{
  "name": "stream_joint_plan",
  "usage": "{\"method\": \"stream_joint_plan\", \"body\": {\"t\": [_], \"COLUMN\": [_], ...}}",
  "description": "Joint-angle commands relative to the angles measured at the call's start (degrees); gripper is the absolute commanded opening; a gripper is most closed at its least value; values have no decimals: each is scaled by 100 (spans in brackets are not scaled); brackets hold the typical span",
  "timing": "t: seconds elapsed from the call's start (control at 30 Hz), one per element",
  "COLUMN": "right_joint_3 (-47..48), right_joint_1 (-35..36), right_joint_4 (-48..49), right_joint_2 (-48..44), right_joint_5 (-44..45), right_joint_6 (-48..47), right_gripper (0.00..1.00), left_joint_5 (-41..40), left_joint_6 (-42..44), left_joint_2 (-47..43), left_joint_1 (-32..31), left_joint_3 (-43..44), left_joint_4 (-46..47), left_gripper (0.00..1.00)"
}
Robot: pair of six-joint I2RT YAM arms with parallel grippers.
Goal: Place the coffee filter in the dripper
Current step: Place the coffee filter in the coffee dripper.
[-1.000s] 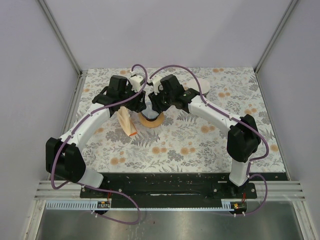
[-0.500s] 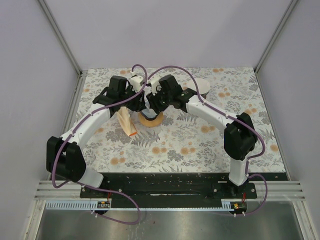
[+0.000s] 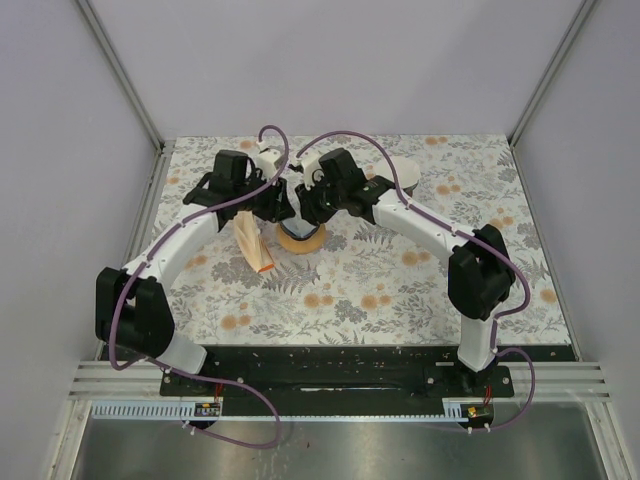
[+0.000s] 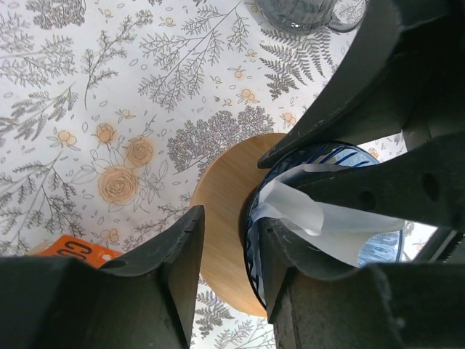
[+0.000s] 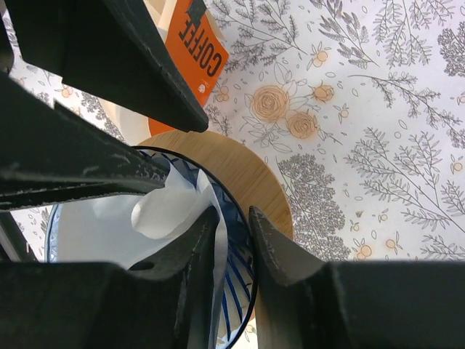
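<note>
Now | right gripper [image 5: 232, 218] has shifted toward 9 o'clock onto blue ribbed glass dripper [image 5: 236, 291]; fingers near-closed astride rim, grip unclear | left gripper [image 4: 231, 218] fingers slightly apart | white paper coffee filter [image 4: 312, 218] inside dripper, crumpled: seating likely underway.

Bright, even light casts soft, faint shadows. The floral tablecloth [image 4: 87, 87] is sharp in wrist views. The white coffee filter [image 4: 298, 207] glows.

Two arms, the left arm [image 3: 190, 235] and the right arm [image 3: 430, 230], carry one gripper each, so two grippers: the left gripper [image 4: 229, 240] and the right gripper [image 5: 231, 225], with two fingers apiece. On the one table [image 3: 400, 290] there is one dripper [image 4: 251, 218], one wooden disc [image 4: 218, 211] under it and one filter [image 4: 298, 207] in it. There is also one filter pack [image 3: 254, 245] just left of the dripper, and one mug [image 4: 298, 13] toward the far edge.
</note>
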Motion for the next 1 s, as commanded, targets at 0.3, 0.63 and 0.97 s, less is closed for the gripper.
{"method": "stream_joint_plan", "body": {"t": [0.3, 0.63, 0.97], "right_joint_3": [-88, -18, 44], "right_joint_1": [23, 23, 14], "right_joint_4": [-310, -310, -310], "right_joint_2": [125, 204, 230], "right_joint_5": [445, 393, 278], "right_joint_6": [-138, -32, 12], "right_gripper": [22, 21, 20], "left_joint_5": [1118, 891, -672], "left_joint_6": [235, 227, -125], "left_joint_2": [-342, -791, -510], "left_joint_1": [589, 291, -52], "left_joint_3": [537, -96, -245], "left_joint_4": [-426, 338, 742], "left_gripper": [57, 70, 65]}}
